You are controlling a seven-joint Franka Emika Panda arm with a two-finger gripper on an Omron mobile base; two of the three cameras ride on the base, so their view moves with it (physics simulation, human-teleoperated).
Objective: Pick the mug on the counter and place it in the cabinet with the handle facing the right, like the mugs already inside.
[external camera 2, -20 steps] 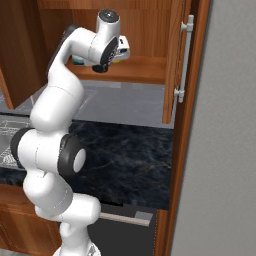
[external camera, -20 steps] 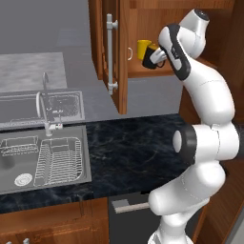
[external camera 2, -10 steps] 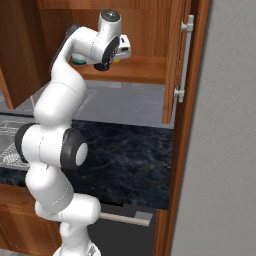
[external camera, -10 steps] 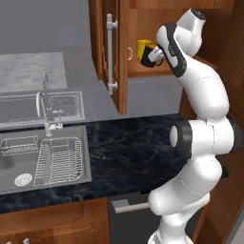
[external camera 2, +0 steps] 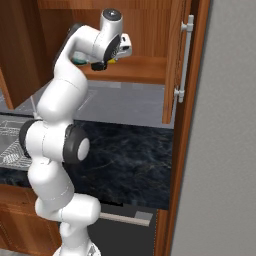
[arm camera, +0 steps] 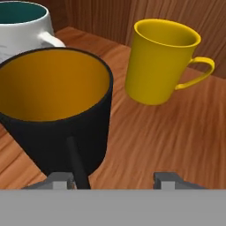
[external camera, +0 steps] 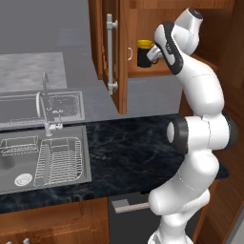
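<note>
the black mug [arm camera: 55,110] sits on the cabinet shelf [arm camera: 176,137], just left of the yellow mug [arm camera: 161,59] and in front of the white mug [arm camera: 22,28]. the jaws look released around it; withdraw straight back so its handle [arm camera: 77,167] isn't nudged.

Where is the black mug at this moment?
The black mug stands on the cabinet shelf, seen at the left of the hand view, in front of the white mug and left of the yellow mug.

mugs: 3 — 1 black mug [arm camera: 57,110]; 1 yellow mug [arm camera: 159,62]; 1 white mug [arm camera: 22,31] | cabinet [external camera: 143,19]: 1
</note>
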